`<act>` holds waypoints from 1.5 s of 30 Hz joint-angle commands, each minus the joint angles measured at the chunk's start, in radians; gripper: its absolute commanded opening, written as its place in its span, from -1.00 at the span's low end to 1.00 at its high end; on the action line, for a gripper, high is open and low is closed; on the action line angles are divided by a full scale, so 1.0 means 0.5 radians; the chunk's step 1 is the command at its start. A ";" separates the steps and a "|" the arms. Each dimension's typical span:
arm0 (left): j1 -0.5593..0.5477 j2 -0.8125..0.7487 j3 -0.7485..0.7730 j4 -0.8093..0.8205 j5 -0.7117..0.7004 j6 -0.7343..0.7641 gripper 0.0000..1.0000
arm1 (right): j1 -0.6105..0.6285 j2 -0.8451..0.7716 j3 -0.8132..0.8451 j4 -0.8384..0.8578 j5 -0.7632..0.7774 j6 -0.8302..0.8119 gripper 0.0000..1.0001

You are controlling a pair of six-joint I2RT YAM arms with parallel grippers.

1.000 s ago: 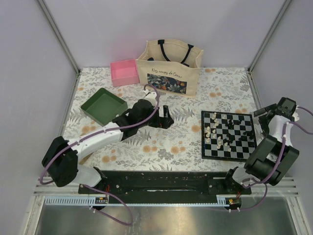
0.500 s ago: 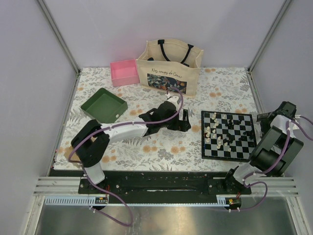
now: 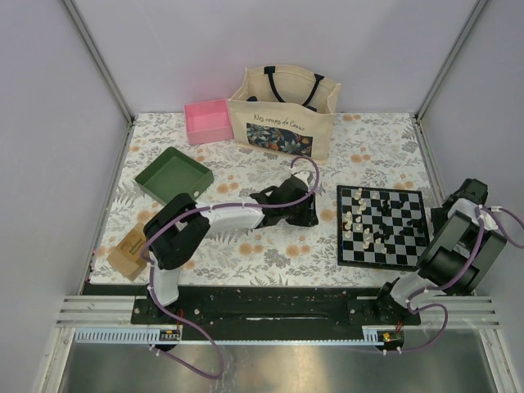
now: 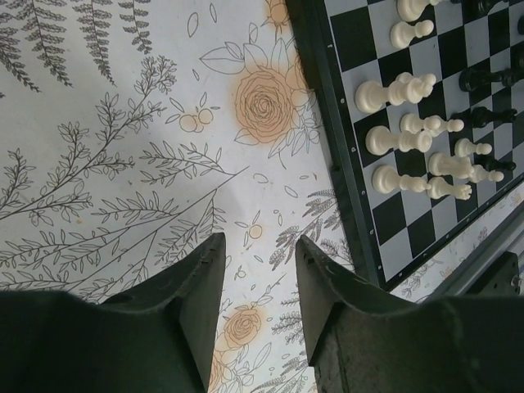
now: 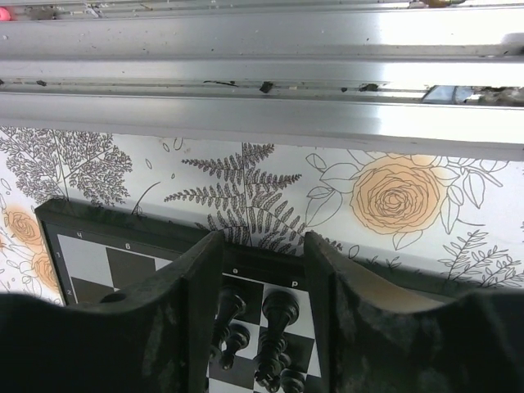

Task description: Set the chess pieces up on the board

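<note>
The board (image 3: pixel 382 227) lies at the right of the table, cream chess pieces (image 3: pixel 354 221) bunched on its left half and black ones (image 3: pixel 416 221) on its right. My left gripper (image 3: pixel 312 212) hovers over the floral cloth just left of the board. In the left wrist view its jaws (image 4: pixel 260 250) stand apart with only cloth between them; the board's border (image 4: pixel 323 98) and cream pieces (image 4: pixel 397 90) lie ahead to the right. My right gripper (image 3: pixel 440 217) sits at the board's right edge. Its jaws (image 5: pixel 262 241) are apart, and black pieces (image 5: pixel 278 315) stand in the gap below, untouched.
A cream tote bag (image 3: pixel 282 115) and a pink box (image 3: pixel 209 120) stand at the back. A green tray (image 3: pixel 173 176) lies at the left, and a small brown flat object (image 3: pixel 128 254) at the near left. An aluminium rail (image 5: pixel 262 115) runs past the board's right edge.
The left arm has swung right from the table's middle to the board's left edge. The right gripper has come down to the board's right edge. Both pairs of jaws have narrowed.
</note>
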 commanded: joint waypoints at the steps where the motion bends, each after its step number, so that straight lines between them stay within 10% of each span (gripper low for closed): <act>1: -0.002 0.040 0.106 0.067 0.036 -0.045 -0.14 | -0.007 -0.035 0.007 0.072 0.104 0.023 -0.04; 45: 0.155 0.191 0.030 0.095 0.170 -0.131 -0.43 | 0.257 0.101 -0.054 0.118 -0.418 -0.330 -0.08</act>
